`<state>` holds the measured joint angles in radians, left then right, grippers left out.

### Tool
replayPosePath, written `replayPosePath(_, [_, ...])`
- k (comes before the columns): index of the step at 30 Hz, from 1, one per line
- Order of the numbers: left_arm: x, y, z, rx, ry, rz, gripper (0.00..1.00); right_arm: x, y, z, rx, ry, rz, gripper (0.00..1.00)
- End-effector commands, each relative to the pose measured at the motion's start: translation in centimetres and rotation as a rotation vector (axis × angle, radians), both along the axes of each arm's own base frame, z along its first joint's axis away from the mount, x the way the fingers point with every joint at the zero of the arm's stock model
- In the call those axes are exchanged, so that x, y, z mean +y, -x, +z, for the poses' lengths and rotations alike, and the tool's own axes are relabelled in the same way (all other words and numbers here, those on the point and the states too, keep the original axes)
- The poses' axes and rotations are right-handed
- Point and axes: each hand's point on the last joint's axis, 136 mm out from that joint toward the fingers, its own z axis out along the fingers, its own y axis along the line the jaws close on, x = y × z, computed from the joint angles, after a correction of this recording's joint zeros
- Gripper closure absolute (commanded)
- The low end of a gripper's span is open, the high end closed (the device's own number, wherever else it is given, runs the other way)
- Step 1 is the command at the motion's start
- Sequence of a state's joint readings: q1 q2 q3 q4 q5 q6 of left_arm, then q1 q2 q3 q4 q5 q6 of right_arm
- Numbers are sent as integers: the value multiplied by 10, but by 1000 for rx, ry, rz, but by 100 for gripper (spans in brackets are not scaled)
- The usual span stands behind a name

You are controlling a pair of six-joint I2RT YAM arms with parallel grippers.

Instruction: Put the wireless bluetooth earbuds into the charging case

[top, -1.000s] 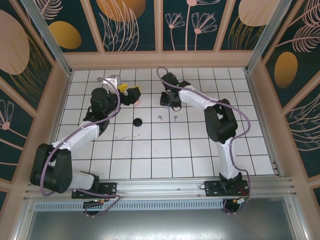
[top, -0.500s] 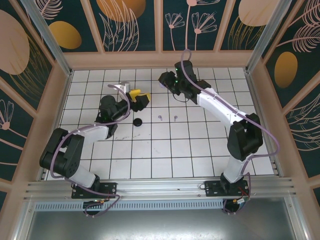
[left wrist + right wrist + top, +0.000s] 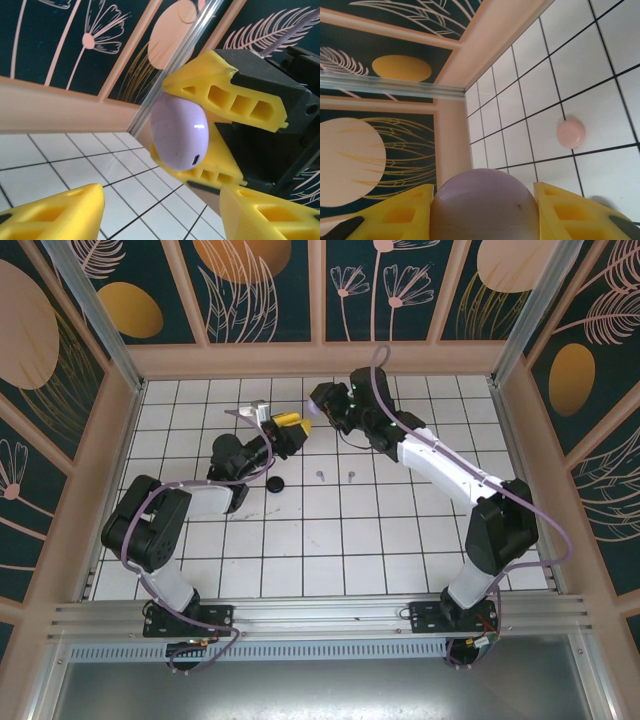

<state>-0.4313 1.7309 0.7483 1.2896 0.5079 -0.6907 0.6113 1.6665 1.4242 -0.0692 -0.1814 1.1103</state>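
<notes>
Two lilac earbuds [image 3: 319, 476] lie side by side on the tiles [image 3: 400, 540], below the raised tools and toward the arm bases. The right gripper [image 3: 484, 200] clamps the lilac charging case [image 3: 180, 132], which is apparently closed. The left gripper [image 3: 162, 212] faces the case head-on, jaws partly spread and empty, case axis crosswise to their closing line. Judgement: the left arm is placed to open it.

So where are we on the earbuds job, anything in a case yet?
Done: nothing seated that I can see. In hand: the right gripper holds the lilac case off the floor, apparently closed; the left gripper faces it, jaws open and empty. Left: two lilac earbuds lie loose on the tiles, the black case and pink case sit untouched, so all the inserting remains.
</notes>
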Motion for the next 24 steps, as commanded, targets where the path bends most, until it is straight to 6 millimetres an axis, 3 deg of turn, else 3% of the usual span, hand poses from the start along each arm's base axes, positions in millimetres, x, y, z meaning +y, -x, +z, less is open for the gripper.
replayPosePath(1, [-9, 6, 23, -73, 53, -50, 38, 8, 7, 23, -39, -60, 17, 70])
replayPosePath(9, [-10, 6, 30, -88, 62, -48, 40, 21, 14, 26, -43, -67, 48, 70])
replayPosePath(24, [-7, 4, 36, -108, 77, -25, 56, 31, 26, 36, -61, -67, 62, 71])
